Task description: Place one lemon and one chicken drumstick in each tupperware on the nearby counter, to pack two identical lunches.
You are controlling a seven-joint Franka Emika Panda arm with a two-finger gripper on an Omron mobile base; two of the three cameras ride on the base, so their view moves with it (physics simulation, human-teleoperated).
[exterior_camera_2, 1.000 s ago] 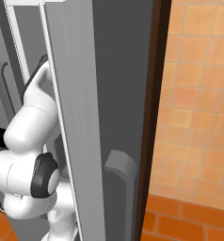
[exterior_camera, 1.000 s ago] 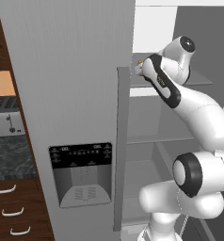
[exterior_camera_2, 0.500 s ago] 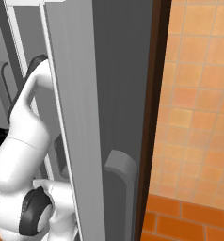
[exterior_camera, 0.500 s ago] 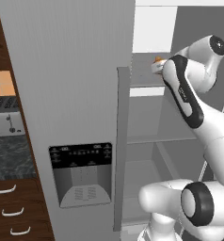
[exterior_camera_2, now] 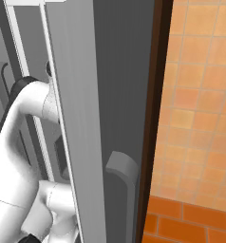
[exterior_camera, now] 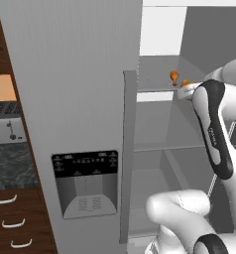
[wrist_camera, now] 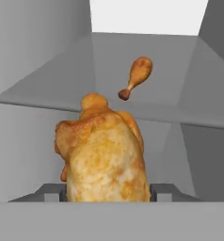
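Observation:
A large browned chicken drumstick [wrist_camera: 104, 155] sits between my gripper's [wrist_camera: 109, 190] fingertips, and the jaws are shut on it. It is held in front of the fridge shelf's [wrist_camera: 43, 96] edge. A second, smaller chicken drumstick [wrist_camera: 137, 75] lies further back on that shelf. In the left base view my gripper [exterior_camera: 187, 89] is at the shelf's right end with the held drumstick [exterior_camera: 185, 83] at its tip, and the other drumstick [exterior_camera: 173, 76] is just left of it. The counter [exterior_camera: 11, 166] shows at the far left. The lemons and tupperwares are out of view.
The open fridge's grey door [exterior_camera: 70, 99] with its dispenser panel [exterior_camera: 85, 183] stands left of my arm. Another fridge door [exterior_camera_2: 110, 118] and an orange tiled wall [exterior_camera_2: 200, 95] are close on the right. Dark wood drawers [exterior_camera: 8, 223] sit under the counter, with a toaster [exterior_camera: 3, 131] on it.
My hand has swung right along the shelf, away from the door edge, with the drumstick in its jaws. The elbow has lowered and moved right.

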